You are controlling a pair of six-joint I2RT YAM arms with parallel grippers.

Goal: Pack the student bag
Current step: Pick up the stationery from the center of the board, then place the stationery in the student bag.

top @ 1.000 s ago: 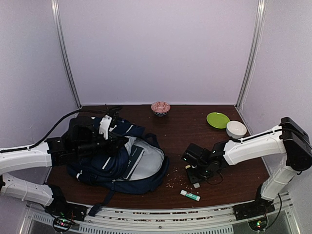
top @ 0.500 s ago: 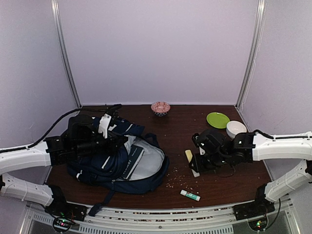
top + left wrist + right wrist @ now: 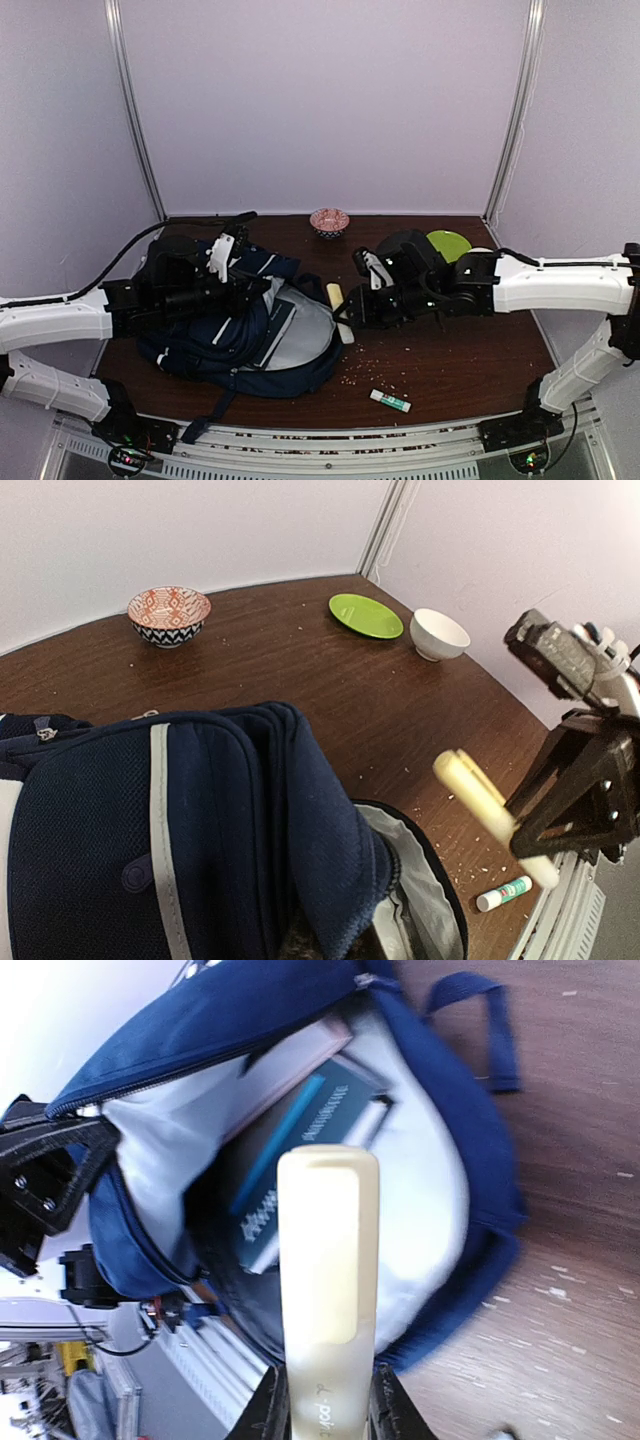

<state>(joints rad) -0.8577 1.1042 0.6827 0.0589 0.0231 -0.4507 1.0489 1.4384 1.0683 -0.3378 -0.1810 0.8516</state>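
Note:
The student bag (image 3: 230,340) lies at the left of the table, navy with white stripes, its mouth open toward the right and the pale grey lining (image 3: 430,1190) showing. My left gripper (image 3: 255,292) is shut on the bag's upper flap (image 3: 300,820) and holds it raised; the fabric hides its fingers. A dark blue book (image 3: 295,1150) lies inside. My right gripper (image 3: 328,1405) is shut on a pale yellow highlighter pen (image 3: 328,1260). The pen (image 3: 339,311) hangs in the air at the edge of the bag's opening, also seen as the pen (image 3: 485,810) in the left wrist view.
A white and green glue stick (image 3: 390,401) lies near the front edge of the brown table (image 3: 450,350), among scattered crumbs. At the back stand a red patterned bowl (image 3: 329,221), a green plate (image 3: 366,615) and a white bowl (image 3: 440,633).
My right arm has lifted the pen off the table at the right and carried it left to the bag's opening. The left arm has kept the flap raised.

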